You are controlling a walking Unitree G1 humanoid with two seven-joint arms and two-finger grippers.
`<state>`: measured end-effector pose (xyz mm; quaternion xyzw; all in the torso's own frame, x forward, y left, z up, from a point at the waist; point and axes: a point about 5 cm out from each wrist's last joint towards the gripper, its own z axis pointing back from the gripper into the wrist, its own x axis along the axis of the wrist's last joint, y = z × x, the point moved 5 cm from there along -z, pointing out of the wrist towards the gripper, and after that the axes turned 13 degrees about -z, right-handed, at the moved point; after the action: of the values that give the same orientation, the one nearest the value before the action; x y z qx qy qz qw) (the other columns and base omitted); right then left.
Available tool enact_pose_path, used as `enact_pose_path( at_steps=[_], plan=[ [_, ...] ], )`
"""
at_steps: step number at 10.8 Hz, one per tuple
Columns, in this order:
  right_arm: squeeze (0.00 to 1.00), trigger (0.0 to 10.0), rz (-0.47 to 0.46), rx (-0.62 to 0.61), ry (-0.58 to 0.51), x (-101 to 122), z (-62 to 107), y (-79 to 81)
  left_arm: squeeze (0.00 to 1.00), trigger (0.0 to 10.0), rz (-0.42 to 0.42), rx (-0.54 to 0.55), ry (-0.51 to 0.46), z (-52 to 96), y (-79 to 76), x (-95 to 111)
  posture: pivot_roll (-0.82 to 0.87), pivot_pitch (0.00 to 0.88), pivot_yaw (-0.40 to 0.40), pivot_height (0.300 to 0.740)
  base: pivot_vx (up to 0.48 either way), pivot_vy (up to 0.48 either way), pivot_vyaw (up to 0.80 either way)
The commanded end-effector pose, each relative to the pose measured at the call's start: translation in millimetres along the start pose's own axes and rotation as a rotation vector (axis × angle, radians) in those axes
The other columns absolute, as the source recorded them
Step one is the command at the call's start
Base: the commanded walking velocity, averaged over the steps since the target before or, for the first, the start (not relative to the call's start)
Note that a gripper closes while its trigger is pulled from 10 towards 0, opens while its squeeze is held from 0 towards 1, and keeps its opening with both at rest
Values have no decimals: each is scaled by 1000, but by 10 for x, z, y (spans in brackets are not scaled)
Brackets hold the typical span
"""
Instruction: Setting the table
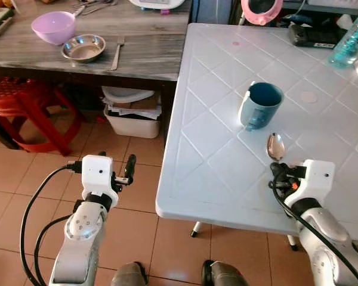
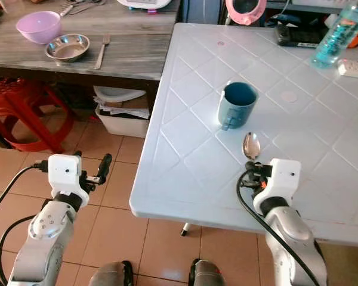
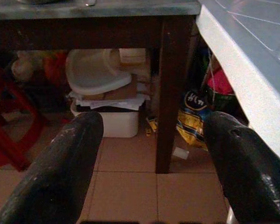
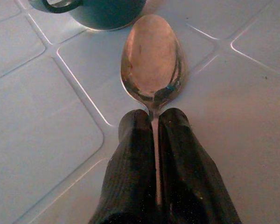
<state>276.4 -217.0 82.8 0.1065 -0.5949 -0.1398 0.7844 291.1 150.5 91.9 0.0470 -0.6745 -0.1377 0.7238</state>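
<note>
Two worktops: one white plastic (image 1: 227, 179), one grey wood-grain (image 1: 137, 53). On the white: one blue mug (image 1: 261, 105), one spoon (image 1: 275, 146) (handle pinched in the right tool (image 4: 154, 135)), one clear blue bottle (image 1: 349, 42), one dark pouch (image 1: 312, 36). On the grey: one lilac bowl (image 1: 53, 27), one steel bowl (image 1: 83, 47), one fork (image 1: 116, 52). One red stool (image 1: 30, 113), one white bin (image 1: 133, 116). Two tools in all, the left (image 3: 149, 158) spread wide.
</note>
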Motion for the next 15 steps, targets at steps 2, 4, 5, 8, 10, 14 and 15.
enact_pose_path(
  at_steps=[2,4,5,8,10,14,15],
  plan=[
    [0,0,-62,-54,224,-535,32,-40,0,10000,18,-4,-24,15,-10,46,-16,178,29,740,0,0,0],
    [0,0,-109,-6,234,-539,-52,163,0,10000,37,0,-17,16,-26,30,-16,174,17,740,0,0,0],
    [0,0,-122,28,252,-559,-92,283,0,10000,38,4,-14,20,-24,16,-16,173,12,740,0,480,0],
    [0,0,-129,36,318,-720,-67,363,0,10000,45,10,-5,23,-9,-21,-15,172,4,740,0,480,0],
    [0,0,-136,43,333,-733,-107,388,0,10000,42,-6,-10,2,-41,-15,-24,165,10,740,0,480,0],
    [0,0,12,102,154,-408,-330,559,0,10000,43,8,-61,-96,-15,80,-24,148,5,740,0,454,0],
    [0,0,20,100,128,-358,-360,550,0,10000,45,19,-67,-108,-15,94,-24,147,1,740,0,428,0]
  ],
)
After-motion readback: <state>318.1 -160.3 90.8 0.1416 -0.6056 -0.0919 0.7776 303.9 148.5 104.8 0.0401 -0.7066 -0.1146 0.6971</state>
